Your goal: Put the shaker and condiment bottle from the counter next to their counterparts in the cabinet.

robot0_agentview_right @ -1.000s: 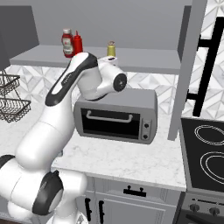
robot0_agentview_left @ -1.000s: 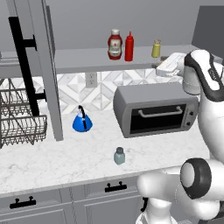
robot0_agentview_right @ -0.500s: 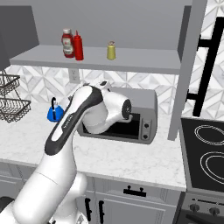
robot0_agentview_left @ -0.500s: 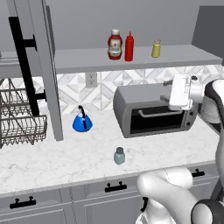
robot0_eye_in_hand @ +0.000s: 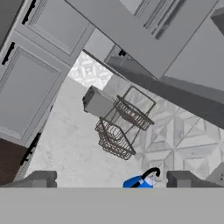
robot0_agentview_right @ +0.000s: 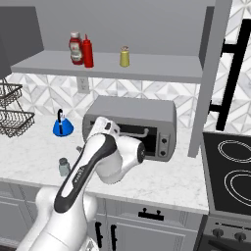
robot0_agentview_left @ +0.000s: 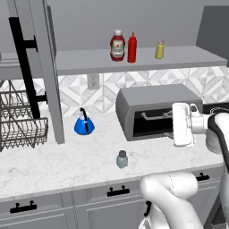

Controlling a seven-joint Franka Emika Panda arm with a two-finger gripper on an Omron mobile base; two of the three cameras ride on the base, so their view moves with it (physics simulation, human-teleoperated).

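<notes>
Your gripper [robot0_eye_in_hand: 111, 181] hangs open and empty; the shaker [robot0_agentview_left: 122, 159] stands on the counter [robot0_agentview_left: 53, 163], red condiment bottle [robot0_agentview_left: 132, 47] shelved beside the ketchup bottle [robot0_agentview_left: 117, 45]

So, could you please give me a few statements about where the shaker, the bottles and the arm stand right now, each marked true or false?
1. The shaker stands on the counter. True.
2. The condiment bottle lies on the counter. False: it stands upright on the cabinet shelf, beside the ketchup bottle.
3. The yellow shaker stands on the shelf, apart from the two red bottles. True.
4. The gripper holds the shaker. False: nothing sits between its fingertips.
5. The blue kettle sits on the toaster oven. False: it rests on the counter.
</notes>
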